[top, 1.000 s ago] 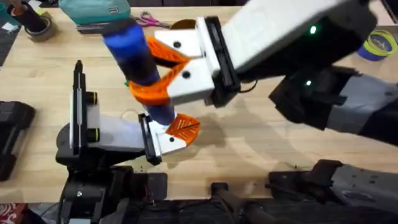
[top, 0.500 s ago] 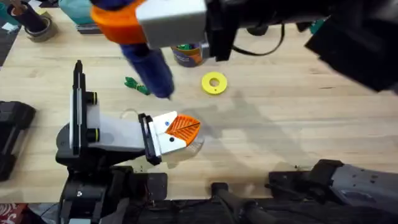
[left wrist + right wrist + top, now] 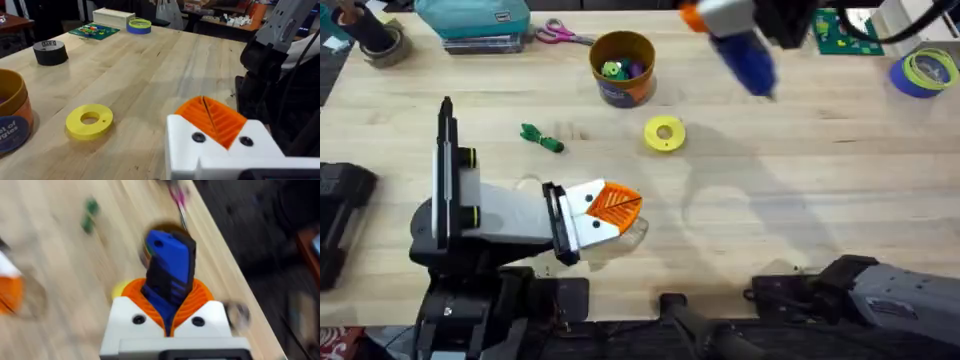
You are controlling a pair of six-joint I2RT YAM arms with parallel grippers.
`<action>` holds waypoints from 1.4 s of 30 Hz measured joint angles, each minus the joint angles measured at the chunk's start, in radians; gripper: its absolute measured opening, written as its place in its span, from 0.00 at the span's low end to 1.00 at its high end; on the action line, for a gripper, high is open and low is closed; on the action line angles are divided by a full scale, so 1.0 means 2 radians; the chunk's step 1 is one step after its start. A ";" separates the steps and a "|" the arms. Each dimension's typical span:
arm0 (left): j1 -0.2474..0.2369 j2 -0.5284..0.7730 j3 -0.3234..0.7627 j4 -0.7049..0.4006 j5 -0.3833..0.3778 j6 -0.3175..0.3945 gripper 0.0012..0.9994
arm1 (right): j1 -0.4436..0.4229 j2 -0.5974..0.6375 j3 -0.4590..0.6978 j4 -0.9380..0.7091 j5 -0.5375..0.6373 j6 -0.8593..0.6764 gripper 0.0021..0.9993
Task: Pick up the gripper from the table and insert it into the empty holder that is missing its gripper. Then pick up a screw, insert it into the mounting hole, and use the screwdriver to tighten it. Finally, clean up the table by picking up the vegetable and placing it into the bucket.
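Pale wooden tabletop point(image 3: 840, 200) stretching wide, lying largely bare across the middle and right. Resting low at the near left: left claw point(image 3: 610, 212), white mounts carrying orange ridged pads pressed together, gripping nothing. Hanging high over the far edge, right of centre: right claw point(image 3: 172, 311), clamping the blue screwdriver point(image 3: 745, 58) between orange pads, tip slanting down toward the right. Standing near the far edge: orange bucket point(image 3: 623, 68) with small toys inside. Lying left of centre, well apart from the bucket: dark-green vegetable point(image 3: 541, 137). Sitting between bucket and left claw: yellow disc point(image 3: 665, 133). Crowding the far corners: pink scissors point(image 3: 560, 35) and blue tape roll point(image 3: 926, 73).
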 joint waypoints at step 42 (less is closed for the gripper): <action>0.000 0.000 0.000 0.000 -0.001 0.000 0.01 | -0.169 0.240 -0.188 0.060 0.120 -0.261 0.99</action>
